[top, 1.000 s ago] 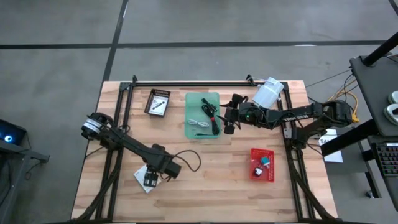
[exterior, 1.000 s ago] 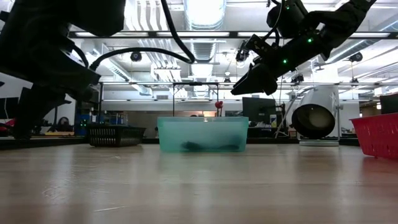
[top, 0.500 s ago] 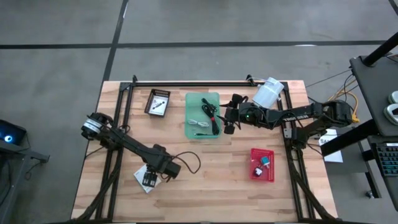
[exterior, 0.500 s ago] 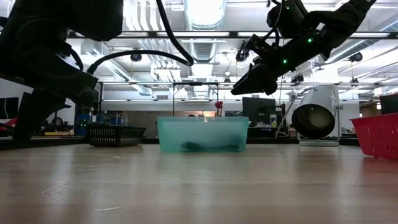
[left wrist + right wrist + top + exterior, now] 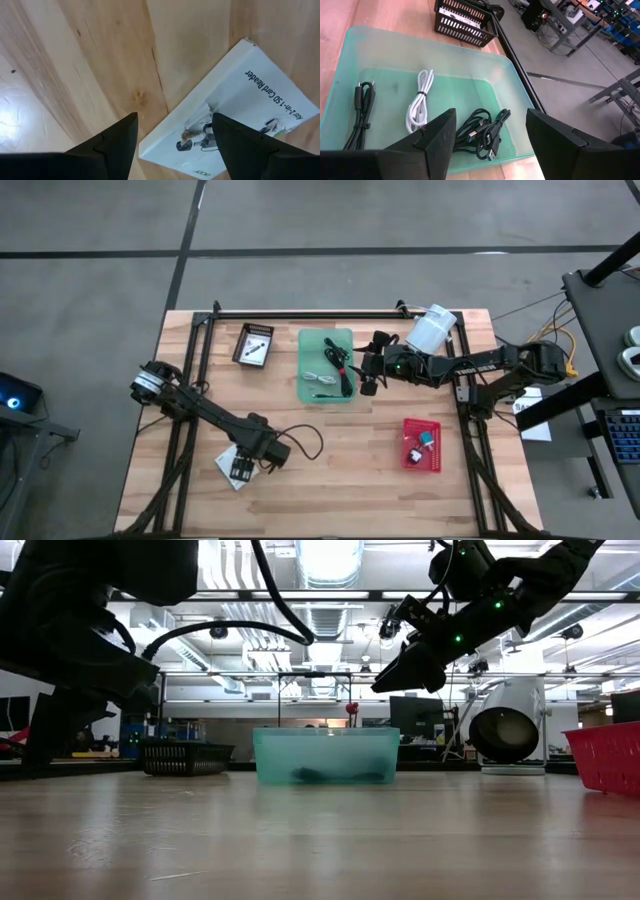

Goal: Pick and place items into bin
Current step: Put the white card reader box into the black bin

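The green bin (image 5: 326, 365) stood at the rear centre of the table and already held three items: a tangled black cable (image 5: 485, 131), a pale grey cable (image 5: 420, 102) and a second black cable (image 5: 361, 116) folded along one wall. This part of the task was judged complete.

One white packet (image 5: 240, 112), printed as a card reader, lay flat on the bare wood near the front left, well apart from the bin. The left gripper (image 5: 172, 140) hung directly above the packet's edge with its fingers spread wide and nothing between them. The packet was judged to be the next item to be lifted.

The right gripper (image 5: 490, 132) was raised above the bin's right-hand edge, fingers wide and empty.

A black basket (image 5: 253, 345) stood left of the bin and a red basket (image 5: 421, 444) at the front right; each held small things, possibly further items, but their nature could not be made out. A large white cylinder (image 5: 431, 329) lay at the rear right.

In the left wrist view the packet was cut off by the frame. In the low view the packet was not visible, and the bin's contents showed only as a dark smear through its wall.
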Motion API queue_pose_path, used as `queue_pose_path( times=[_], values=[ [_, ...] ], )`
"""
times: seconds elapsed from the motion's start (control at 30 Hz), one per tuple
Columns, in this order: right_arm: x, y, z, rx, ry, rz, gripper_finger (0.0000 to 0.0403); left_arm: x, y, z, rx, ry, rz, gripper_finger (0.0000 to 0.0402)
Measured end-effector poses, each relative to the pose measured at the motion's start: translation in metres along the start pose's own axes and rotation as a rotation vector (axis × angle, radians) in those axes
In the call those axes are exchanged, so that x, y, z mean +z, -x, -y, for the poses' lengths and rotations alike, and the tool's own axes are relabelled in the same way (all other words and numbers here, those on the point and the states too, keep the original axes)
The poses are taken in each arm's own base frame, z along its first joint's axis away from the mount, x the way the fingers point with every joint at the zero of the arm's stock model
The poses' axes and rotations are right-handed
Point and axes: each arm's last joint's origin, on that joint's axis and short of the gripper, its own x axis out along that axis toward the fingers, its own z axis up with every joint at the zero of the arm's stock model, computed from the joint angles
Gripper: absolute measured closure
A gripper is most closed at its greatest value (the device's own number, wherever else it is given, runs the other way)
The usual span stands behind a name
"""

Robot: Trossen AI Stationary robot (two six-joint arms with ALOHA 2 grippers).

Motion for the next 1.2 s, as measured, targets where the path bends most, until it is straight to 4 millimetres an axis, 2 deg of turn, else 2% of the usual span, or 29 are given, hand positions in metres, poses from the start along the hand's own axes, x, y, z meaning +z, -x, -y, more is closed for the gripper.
queue_pose_path(
  times=[0.53,0.83,0.97,1.2],
  values=[
    [0.0,0.0,0.0,0.0,0.0,0.0,0.0177,-0.003,-0.017,0.0,-0.013,-0.021,0.027,0.0164],
    [0.0,0.0,0.0,0.0,0.0,0.0,0.0177,-0.002,-0.018,0.0,-0.008,-0.074,0.038,0.0165],
    [0.0,0.0,0.0,0.0,0.0,0.0,0.0177,-0.002,-0.018,0.0,-0.011,-0.075,0.042,0.0187],
    [0.0,0.0,0.0,0.0,0.0,0.0,0.0177,0.0,-0.018,0.001,-0.023,-0.078,0.058,0.0256]
  ],
)
